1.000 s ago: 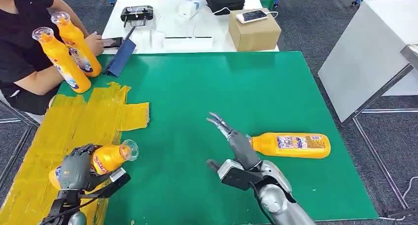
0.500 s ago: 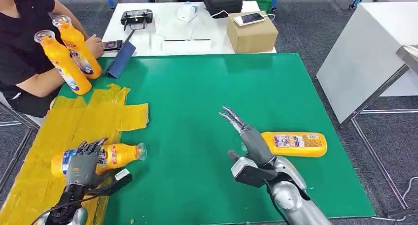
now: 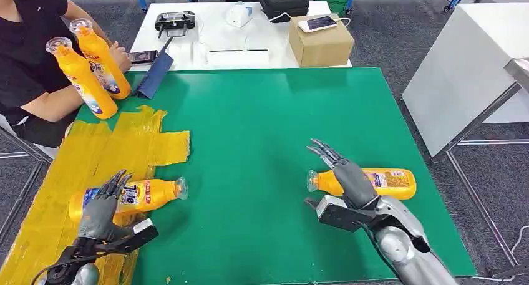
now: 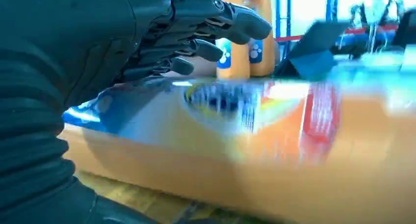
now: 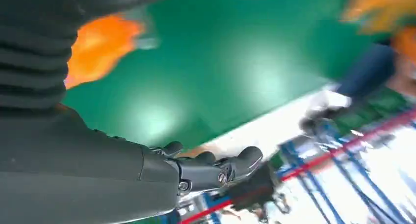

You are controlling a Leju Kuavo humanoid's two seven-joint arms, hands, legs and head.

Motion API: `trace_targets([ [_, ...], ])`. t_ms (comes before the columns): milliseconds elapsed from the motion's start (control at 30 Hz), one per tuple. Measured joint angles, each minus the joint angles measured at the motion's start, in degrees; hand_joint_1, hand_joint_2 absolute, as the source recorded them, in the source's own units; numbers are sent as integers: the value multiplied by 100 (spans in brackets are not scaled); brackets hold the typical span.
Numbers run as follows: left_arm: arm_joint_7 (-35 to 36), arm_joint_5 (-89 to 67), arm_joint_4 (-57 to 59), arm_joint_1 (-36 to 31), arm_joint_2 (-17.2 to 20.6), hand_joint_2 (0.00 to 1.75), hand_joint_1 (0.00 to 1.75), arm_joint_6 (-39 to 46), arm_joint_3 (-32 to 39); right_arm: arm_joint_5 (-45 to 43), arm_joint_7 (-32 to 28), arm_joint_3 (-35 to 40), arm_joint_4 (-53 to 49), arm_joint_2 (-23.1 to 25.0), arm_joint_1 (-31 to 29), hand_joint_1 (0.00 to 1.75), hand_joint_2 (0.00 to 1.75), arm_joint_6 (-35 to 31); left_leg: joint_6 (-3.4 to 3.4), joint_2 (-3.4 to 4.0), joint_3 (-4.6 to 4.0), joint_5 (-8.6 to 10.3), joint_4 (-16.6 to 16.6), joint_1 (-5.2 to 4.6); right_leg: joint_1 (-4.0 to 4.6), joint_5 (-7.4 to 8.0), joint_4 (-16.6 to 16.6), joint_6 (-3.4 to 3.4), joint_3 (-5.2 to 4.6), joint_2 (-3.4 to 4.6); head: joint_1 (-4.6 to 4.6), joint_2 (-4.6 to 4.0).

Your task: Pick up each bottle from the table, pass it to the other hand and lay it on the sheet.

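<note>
An orange bottle (image 3: 146,193) lies on its side on the yellow sheet (image 3: 93,154), its cap end reaching the green mat. My left hand (image 3: 103,204) hovers over its base end with fingers spread, holding nothing; the left wrist view shows the bottle (image 4: 255,136) blurred just below the fingers (image 4: 216,23). A second orange bottle (image 3: 383,183) lies on the green mat (image 3: 249,123) at the right. My right hand (image 3: 344,173) reaches over its neck, fingers stretched out and not closed. The right wrist view shows that bottle (image 5: 100,45) beside the open right hand (image 5: 206,170).
A person in black sits at the far left corner, beside two upright orange bottles (image 3: 84,79) (image 3: 103,59). Behind the mat, a white table (image 3: 187,45) carries a cardboard box (image 3: 321,38), a phone and devices. A white panel (image 3: 468,67) stands to the right.
My left hand has lowered the bottle onto the yellow sheet and let go, fingers now spread. My right hand has moved right, over the neck of the second bottle.
</note>
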Motion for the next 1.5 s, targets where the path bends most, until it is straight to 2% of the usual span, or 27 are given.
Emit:
trace_targets([
  [133, -897, 2078, -741, 256, -369, 175, 0, -657, 354, 342, 124, -342, -7, -401, 440, 0, 175, -15, 17, -10, -61, 12, 4, -4, -1, 11, 0, 13, -9, -11, 0, 0],
  [233, -1055, 2589, -1119, 352, -557, 175, 0, -1050, 560, 457, 168, -544, -15, -557, 617, 0, 175, -7, 20, -6, -80, 15, 6, -8, -3, 16, 1, 18, -26, -8, 0, 0],
  [333, -1435, 4059, -1461, 441, -703, 175, 0, -2310, 858, 443, 299, -666, 28, -685, 522, 0, 175, 233, 20, 1, -82, 15, 6, -9, -5, 16, 1, 18, -33, -5, 0, 0],
  [467, -1551, 4706, -1824, 520, -893, 175, 0, -3073, 1217, 498, 258, -780, 511, -852, 18, 0, 175, 378, 22, 0, -83, 17, 6, -8, -6, 16, 0, 18, -39, -6, 2, 0],
  [633, -1544, 4804, -1953, 534, -1003, 175, 0, -3327, 1294, 644, 240, -776, 1067, -850, -348, 0, 175, 382, 24, -4, -85, 19, 6, -9, -6, 16, 1, 18, -35, -10, 0, 0],
  [900, -1501, 4754, -2001, 480, -1075, 175, 0, -3189, 1029, 677, 247, -655, 2288, -764, -984, 0, 175, 411, 25, -8, -89, 20, 8, -13, -12, 17, 1, 20, -39, -12, -2, 0],
  [1300, -1492, 4857, -1903, 243, -1001, 175, 0, -3189, 924, 275, 306, -310, 2968, -1248, -1204, 0, 175, 1001, 25, -9, -100, 20, 9, -19, -14, 17, 1, 21, -45, -13, -2, 0],
  [1333, -1492, 4859, -1892, 230, -999, 175, 0, -3191, 918, 227, 321, -280, 2990, -1284, -1216, 166, 175, 1063, 25, -9, -99, 20, 9, -19, -14, 17, 1, 21, -47, -14, 0, 0],
  [1367, -1492, 4876, -1877, 209, -999, 175, 0, -3200, 916, 138, 373, -249, 3012, -1328, -1231, 175, 175, 1190, 25, -10, -99, 20, 10, -19, -15, 17, 0, 21, -49, -14, -4, 0],
  [1500, -1498, 4933, -1633, -36, -961, 175, 0, -3239, 813, -434, 505, 63, 3064, -1786, -1252, 175, 175, 1936, 32, -35, -101, 25, 13, -21, -19, 17, 0, 21, -48, -40, -2, 0],
])
